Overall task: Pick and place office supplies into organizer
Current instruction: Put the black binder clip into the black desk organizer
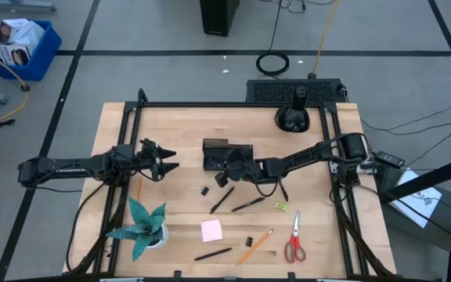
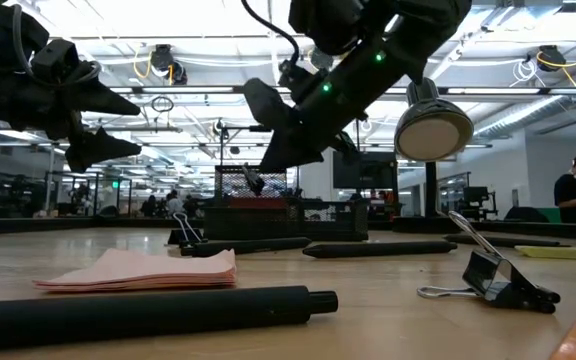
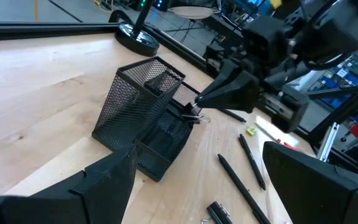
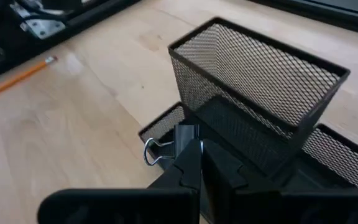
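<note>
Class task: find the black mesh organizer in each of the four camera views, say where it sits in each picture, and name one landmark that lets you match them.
High view: organizer at table centre, just above middle.
Low view: organizer is a low dark block at centre, far across the table.
Left wrist view: organizer centre-left.
Right wrist view: organizer upper right.
Shared landmark: the right gripper, jaws shut on a binder clip, at the organizer.

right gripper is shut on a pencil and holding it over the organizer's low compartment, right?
Not a pencil. The right gripper is shut on a small black binder clip, as the right wrist view shows; an orange pencil lies on the table there. The rest holds: the clip hangs over the low front compartment of the organizer.
</note>
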Robot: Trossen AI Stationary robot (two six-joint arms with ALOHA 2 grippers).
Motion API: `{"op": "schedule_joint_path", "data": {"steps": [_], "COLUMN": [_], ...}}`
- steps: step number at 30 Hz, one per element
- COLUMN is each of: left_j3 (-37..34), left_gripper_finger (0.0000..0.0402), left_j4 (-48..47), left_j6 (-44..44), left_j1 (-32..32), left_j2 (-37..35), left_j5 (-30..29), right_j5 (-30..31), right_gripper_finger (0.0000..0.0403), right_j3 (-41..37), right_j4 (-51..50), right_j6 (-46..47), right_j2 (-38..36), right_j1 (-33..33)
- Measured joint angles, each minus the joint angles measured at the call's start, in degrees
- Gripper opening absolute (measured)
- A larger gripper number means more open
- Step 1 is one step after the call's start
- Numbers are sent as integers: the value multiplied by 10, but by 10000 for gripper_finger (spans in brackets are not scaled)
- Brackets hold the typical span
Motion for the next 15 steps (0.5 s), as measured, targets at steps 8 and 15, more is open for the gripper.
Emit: {"op": "schedule_joint_path", "data": {"steps": [8,15], "left_j3": [0,0], "left_gripper_finger": [351,351], "left_j4": [0,0], "left_j6": [0,0], "left_j1": [0,0], "left_j2": [0,0], "left_j5": [0,0], "right_j5": [-1,-14], "right_gripper_finger": [3,23], "right_j3": [-1,-1], "right_j4": [0,0], "right_j6": [1,-1], "right_j2": [5,5], "right_j1": [-8,-9]}}
